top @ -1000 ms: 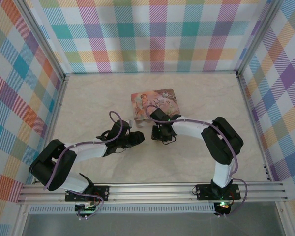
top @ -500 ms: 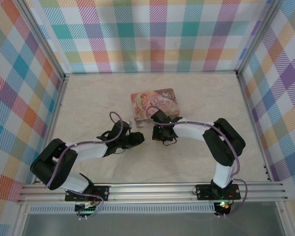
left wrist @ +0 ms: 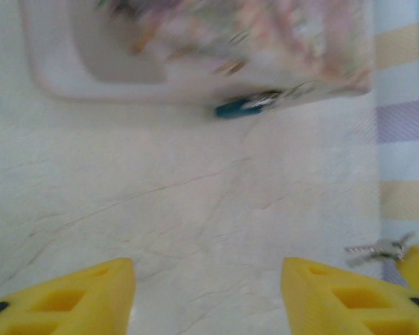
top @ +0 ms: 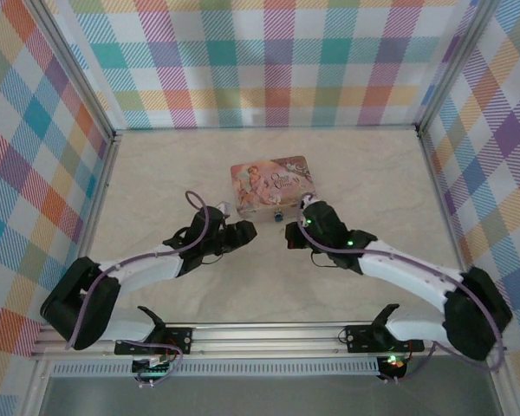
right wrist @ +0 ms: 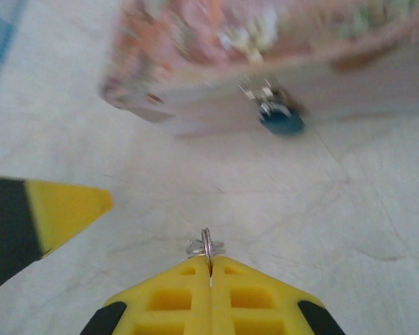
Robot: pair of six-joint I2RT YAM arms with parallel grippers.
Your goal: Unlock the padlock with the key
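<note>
The padlock (top: 278,216) is a tiny dark body with a blue spot (right wrist: 281,120), hanging at the front wall of the pink floral tin (top: 273,182). In the left wrist view the padlock (left wrist: 241,107) shows blurred under the tin (left wrist: 195,49). My right gripper (right wrist: 210,269) is shut on the ring of the key (right wrist: 207,244), raised over the table just before the tin (right wrist: 265,63). My left gripper (left wrist: 206,279) stands open with nothing between its yellow fingers (left wrist: 63,296). It faces the right gripper (top: 292,237) from the left (top: 245,230). The key bunch (left wrist: 377,249) hangs at the far right.
Plaid walls (top: 277,69) close the table on three sides, with a metal rail (top: 269,338) along the near edge. Purple cables (top: 199,217) loop over both arms. The left gripper's fingertip (right wrist: 63,206) shows at the left of the right wrist view.
The right arm has lifted its gripper, shut on the key ring. The left gripper has opened wider. The padlock now shows between them.
</note>
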